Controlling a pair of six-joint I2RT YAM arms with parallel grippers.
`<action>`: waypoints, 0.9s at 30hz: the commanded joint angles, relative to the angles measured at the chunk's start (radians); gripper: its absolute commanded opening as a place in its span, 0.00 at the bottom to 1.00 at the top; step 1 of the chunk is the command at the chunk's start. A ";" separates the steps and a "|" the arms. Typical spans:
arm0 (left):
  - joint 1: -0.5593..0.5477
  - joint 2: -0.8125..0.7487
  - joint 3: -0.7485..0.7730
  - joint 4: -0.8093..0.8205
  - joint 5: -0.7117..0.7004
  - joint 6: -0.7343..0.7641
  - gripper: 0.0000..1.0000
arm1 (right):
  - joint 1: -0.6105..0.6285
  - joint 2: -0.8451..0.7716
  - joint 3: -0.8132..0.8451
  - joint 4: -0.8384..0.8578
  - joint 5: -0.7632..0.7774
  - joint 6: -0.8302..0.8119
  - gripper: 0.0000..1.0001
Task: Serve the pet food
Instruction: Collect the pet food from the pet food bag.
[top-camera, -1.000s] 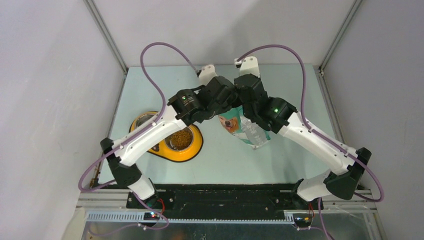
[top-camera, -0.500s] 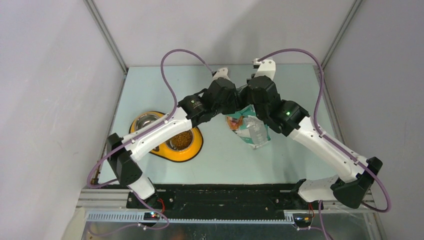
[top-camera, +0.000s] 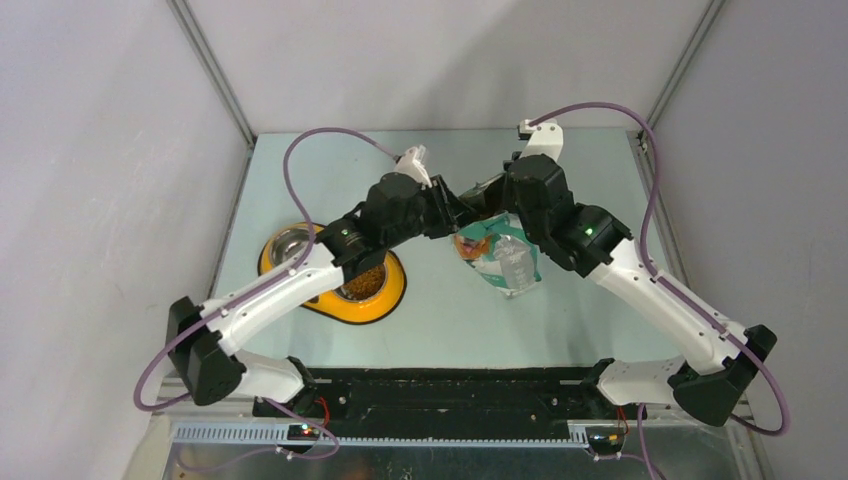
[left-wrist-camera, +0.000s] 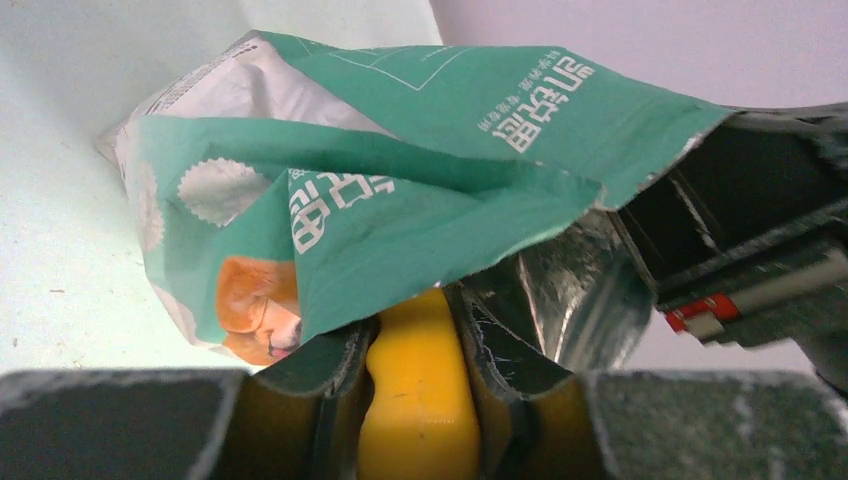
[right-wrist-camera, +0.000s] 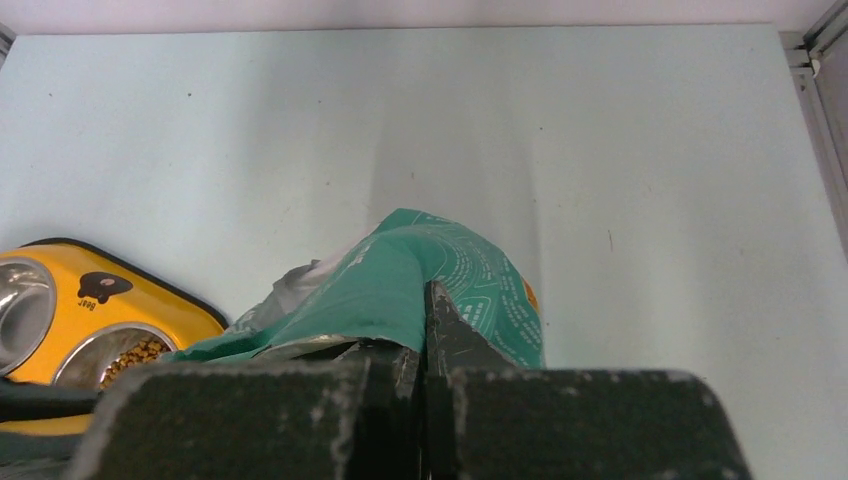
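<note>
The pet food is a heap of brown kibble in the right bowl of the yellow double feeder; it also shows in the right wrist view. The green-and-white dog bag stands right of the feeder. My left gripper is at the bag's mouth, shut on the yellow scoop's handle; the scoop's head is hidden inside the bag. My right gripper is shut on the bag's top edge and holds the mouth open.
The feeder's left steel bowl holds no kibble. Grey walls and metal rails close in the pale green table on the left, right and back. Purple cables arch over both arms.
My left arm has drawn back to the left, keeping the scoop at the bag's mouth. My right arm and the bag top have shifted slightly right.
</note>
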 joint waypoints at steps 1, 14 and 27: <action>-0.010 -0.143 -0.047 0.063 0.126 -0.112 0.00 | -0.029 -0.048 -0.014 -0.107 0.093 -0.047 0.00; -0.009 -0.327 -0.083 -0.045 -0.090 -0.109 0.00 | -0.028 -0.060 0.103 -0.092 0.028 -0.203 0.00; -0.007 -0.381 -0.113 -0.039 -0.276 -0.132 0.00 | 0.121 -0.094 0.196 -0.098 -0.065 -0.330 0.00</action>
